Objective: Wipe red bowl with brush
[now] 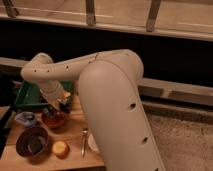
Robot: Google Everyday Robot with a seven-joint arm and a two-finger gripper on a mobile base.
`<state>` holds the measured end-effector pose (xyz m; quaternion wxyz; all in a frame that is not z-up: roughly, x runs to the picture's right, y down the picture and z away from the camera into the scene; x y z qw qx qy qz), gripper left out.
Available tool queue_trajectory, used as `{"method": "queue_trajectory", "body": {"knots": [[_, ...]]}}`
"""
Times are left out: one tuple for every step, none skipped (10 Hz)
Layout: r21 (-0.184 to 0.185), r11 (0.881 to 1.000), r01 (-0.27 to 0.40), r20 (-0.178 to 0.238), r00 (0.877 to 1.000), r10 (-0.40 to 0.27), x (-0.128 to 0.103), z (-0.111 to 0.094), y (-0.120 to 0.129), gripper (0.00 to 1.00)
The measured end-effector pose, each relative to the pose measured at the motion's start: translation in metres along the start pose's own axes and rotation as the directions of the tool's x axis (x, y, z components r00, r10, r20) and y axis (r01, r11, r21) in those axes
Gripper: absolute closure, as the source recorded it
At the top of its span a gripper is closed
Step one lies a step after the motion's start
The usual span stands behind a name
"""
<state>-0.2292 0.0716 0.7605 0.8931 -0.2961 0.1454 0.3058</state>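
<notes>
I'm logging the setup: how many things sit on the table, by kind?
Bowls: 2, red bowl and dark bowl
Green tray: 1
Utensil: 1
Yellow round item: 1
Bluish item: 1
Pale item, half hidden: 1
Total: 7
The gripper is over the red bowl.

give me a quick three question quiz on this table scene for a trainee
1. True or false: the gripper is close over the red bowl.
2. What lies just behind the red bowl? A) green tray B) blue bucket C) white plate
3. Fill in: the dark bowl stands on the wooden ____.
Key: 1 true; 2 A; 3 table.
</notes>
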Motion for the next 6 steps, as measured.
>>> {"method": "queue_trajectory", "body": {"knots": [[0.013, 1.0, 0.014, -0.006, 1.0, -0.014, -0.001, 0.0, 0.003, 1.0], [0.022, 0.999, 0.026, -0.015, 1.0, -0.025, 0.002, 0.0, 0.006, 1.0], [0.033, 0.999, 0.037, -0.029, 0.999, -0.036, 0.012, 0.001, 0.008, 1.0], [0.037, 0.999, 0.032, -0.037, 0.999, -0.031, 0.026, 0.001, 0.004, 1.0], [0.034, 0.999, 0.021, -0.038, 0.999, -0.019, 0.04, 0.002, -0.001, 1.0], [0.025, 1.0, -0.001, -0.038, 0.999, 0.002, 0.053, 0.002, -0.008, 1.0]]}}
